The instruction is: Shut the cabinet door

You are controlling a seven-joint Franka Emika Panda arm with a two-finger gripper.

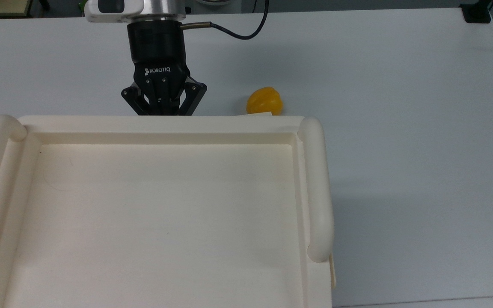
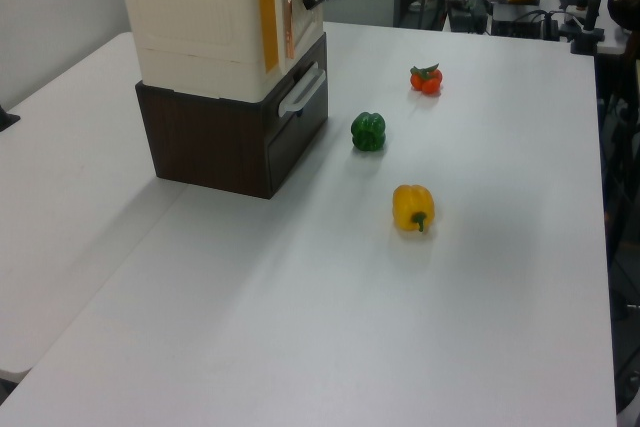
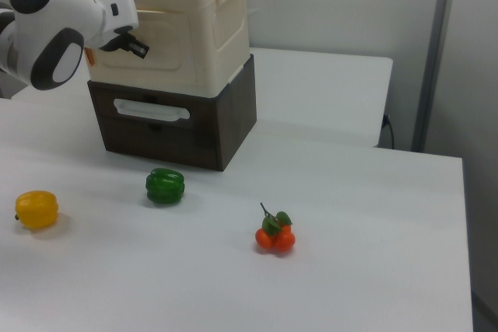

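The cream cabinet [image 1: 161,124] with its recessed top and tubular rails takes up the lower left of the top view; it stands on a dark base in the left view [image 2: 190,17] and the right view [image 3: 226,21]. The cabinet door [image 2: 297,2] is almost flat against the front, still ajar by a narrow gap that shows a strip of the orange inside. In the top view a thin sliver of the door [image 1: 258,114] peeks past the rim. My gripper [image 1: 164,111] is shut and presses against the door's outer face [image 3: 175,40], its tips hidden under the rim in the top view.
A dark brown drawer unit [image 2: 230,137] carries the cabinet. On the white table lie a yellow pepper [image 1: 265,101], a green pepper [image 2: 368,131] and a bunch of tomatoes [image 2: 426,78], all in front of the door side. The white arm [image 3: 54,29] reaches in from the right view's left.
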